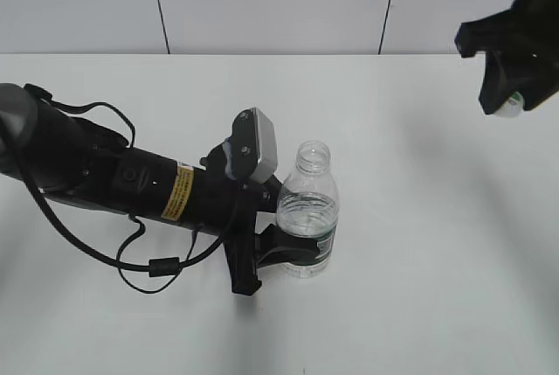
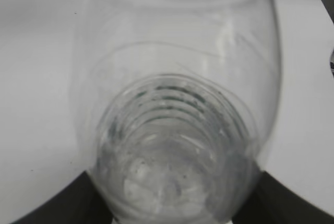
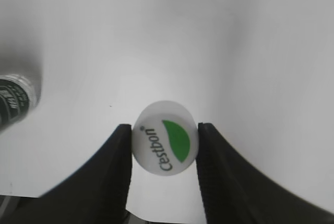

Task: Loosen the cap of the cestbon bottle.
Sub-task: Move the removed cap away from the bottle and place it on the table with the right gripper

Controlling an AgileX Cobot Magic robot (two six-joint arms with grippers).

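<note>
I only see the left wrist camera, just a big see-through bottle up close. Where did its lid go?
Observer: The small round white plastic cap is off. The right hand pinches it between its two fingers.
Operator: Is that hand near the bottle?
Observer: No, the right hand is high above the white table, far to the right of the clear ribbed plastic bottle.
Operator: Is my bottle standing up?
Observer: Yes, it stands upright with an open neck, and the left hand grips its lower body at the dark green label band.
</note>
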